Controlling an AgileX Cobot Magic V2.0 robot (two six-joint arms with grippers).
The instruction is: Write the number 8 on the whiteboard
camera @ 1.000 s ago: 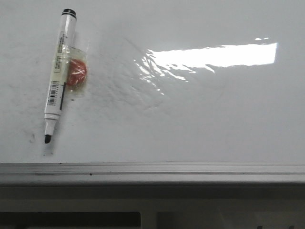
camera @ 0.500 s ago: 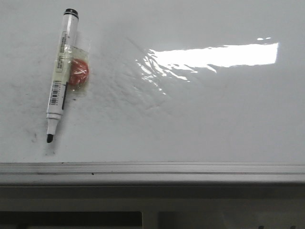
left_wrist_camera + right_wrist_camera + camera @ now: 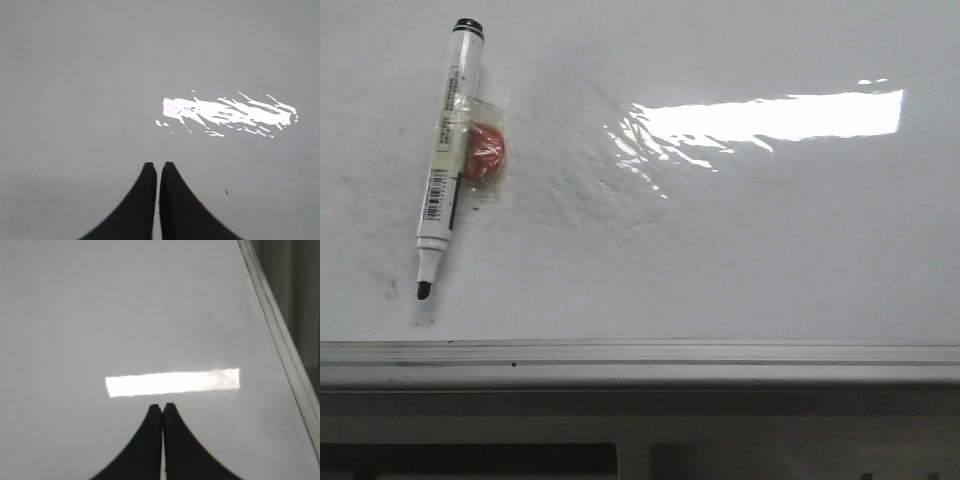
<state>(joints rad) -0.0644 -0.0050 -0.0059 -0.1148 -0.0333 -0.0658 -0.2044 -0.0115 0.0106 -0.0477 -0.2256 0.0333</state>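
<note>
The whiteboard (image 3: 720, 250) is lying wide, with a marker on its left side, its grey frame edge (image 3: 640, 355) nearest. Left hand (image 3: 158, 167) and right hand (image 3: 162, 407) are hovering closed, holding nothing.

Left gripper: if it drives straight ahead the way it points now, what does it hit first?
Probably only the whiteboard. The left gripper, fingers shut and empty, points at blank board with a bright glare patch, nothing in between. Its height above the board is unclear.
</note>
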